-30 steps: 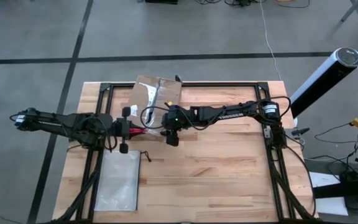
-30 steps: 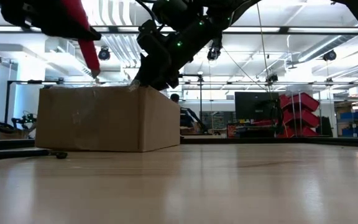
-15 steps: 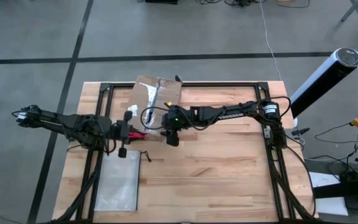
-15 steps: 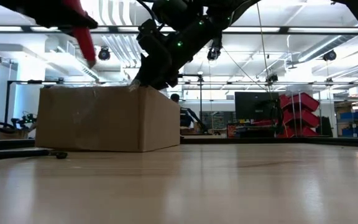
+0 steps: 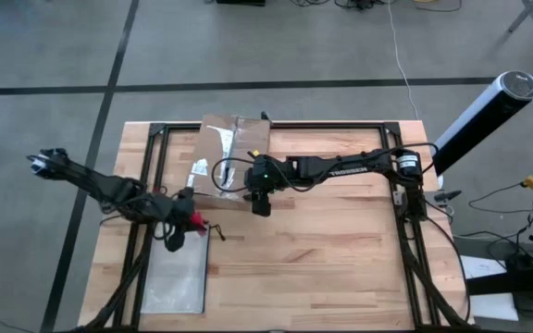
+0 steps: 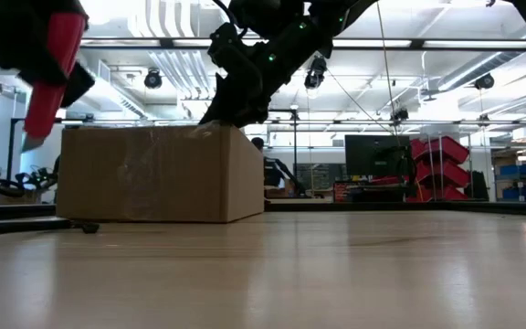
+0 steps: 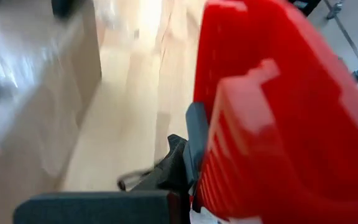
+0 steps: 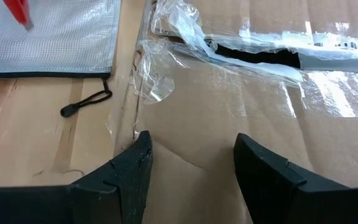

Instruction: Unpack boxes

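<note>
High view: a brown cardboard box (image 5: pixel 223 159), taped and bearing a white label, is set at the far edge of the wooden bench (image 5: pixel 340 250), left of centre. The right hand (image 5: pixel 260 205) is placed at the box's near right corner. The left hand (image 5: pixel 179 227) is closed on a red utility knife (image 5: pixel 193 219), just clear of the box's near left side, above the top edge of a translucent zip pouch (image 5: pixel 176 273) lying flat on the bench.

Low view: the box (image 6: pixel 158 174) is seen resting flat on the bench; the knife (image 6: pixel 51 68) is held tilted beside its left edge.

Left wrist view: the right part of the frame is filled by the gripped knife (image 7: pixel 272 118).

Right wrist view: the right hand's fingers (image 8: pixel 129 171) are spread, pressed on the box top (image 8: pixel 241 106); slit tape (image 8: pixel 253 56) is recorded there.
</note>
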